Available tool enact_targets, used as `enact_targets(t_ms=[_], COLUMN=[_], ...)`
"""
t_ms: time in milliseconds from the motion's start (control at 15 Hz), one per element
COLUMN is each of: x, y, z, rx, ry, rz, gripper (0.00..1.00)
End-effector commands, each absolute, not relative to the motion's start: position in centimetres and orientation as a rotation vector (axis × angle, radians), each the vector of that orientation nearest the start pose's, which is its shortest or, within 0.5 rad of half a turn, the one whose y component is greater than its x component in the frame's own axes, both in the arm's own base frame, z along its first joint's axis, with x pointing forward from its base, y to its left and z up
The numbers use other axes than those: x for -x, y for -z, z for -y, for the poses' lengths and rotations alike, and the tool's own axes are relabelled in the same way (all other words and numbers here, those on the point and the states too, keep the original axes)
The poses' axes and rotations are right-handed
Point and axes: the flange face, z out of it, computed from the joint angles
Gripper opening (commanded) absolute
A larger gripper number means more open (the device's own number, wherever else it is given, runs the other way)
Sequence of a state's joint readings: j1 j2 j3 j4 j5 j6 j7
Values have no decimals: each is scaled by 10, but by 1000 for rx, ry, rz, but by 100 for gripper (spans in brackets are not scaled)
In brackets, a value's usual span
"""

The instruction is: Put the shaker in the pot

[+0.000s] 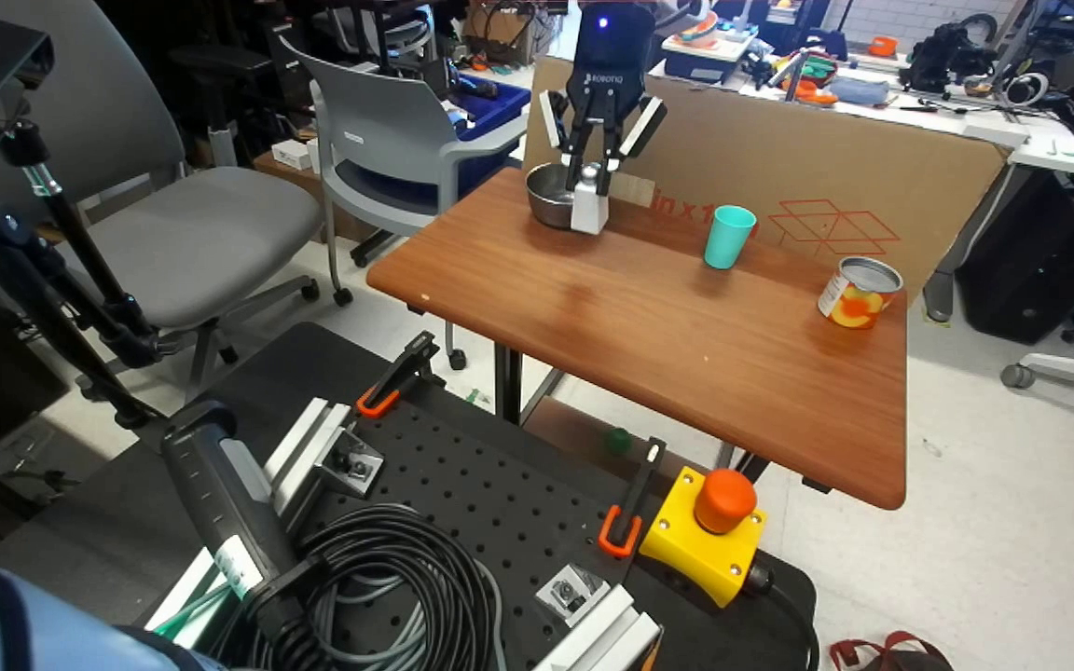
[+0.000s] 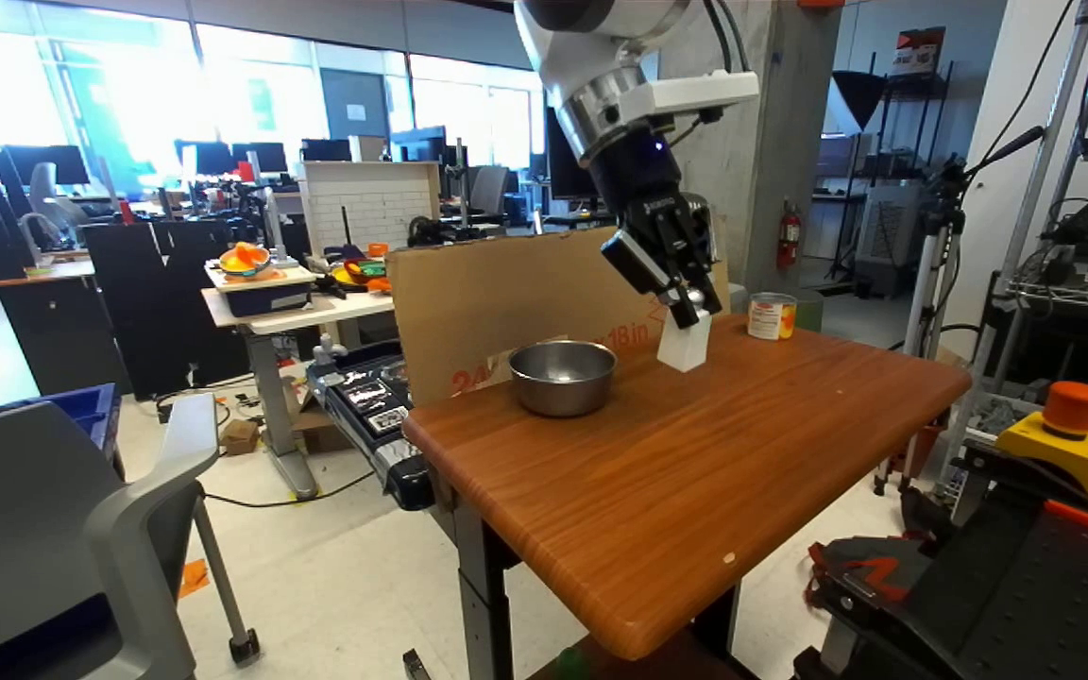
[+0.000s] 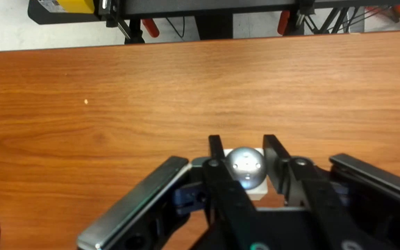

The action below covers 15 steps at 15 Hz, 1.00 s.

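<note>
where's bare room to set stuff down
Free: the brown wooden tabletop, from its edge facing the black perforated board to the teal cup and orange-printed can. Crowded: beside the brown cardboard, where black gripper, white silver-topped shaker and silvery metal pot cluster.

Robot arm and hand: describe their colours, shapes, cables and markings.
The arm is white and rounded, with a silvery metal collar and dark cables. The hand is black, with two jointed fingers, pale side bars and white ROBOTIQ lettering; a small bluish light glows above that.
</note>
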State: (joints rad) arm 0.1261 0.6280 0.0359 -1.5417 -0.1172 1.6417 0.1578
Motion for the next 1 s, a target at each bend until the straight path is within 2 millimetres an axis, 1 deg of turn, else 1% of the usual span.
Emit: enact_targets(t_ms=[0, 200, 400, 467, 600, 933], x=[-659, -677, -694, -698, -705, -716], y=[-287, -306, -310, -307, -296, -258], z=[-106, -114, -124, -127, -134, -158], rx=[3213, 3221, 3206, 3202, 3194, 3190], ry=[-810, -789, -777, -779, -790, -790], rz=[98, 144, 221, 251, 310, 447], gripper=[8, 8, 8, 8, 8, 8])
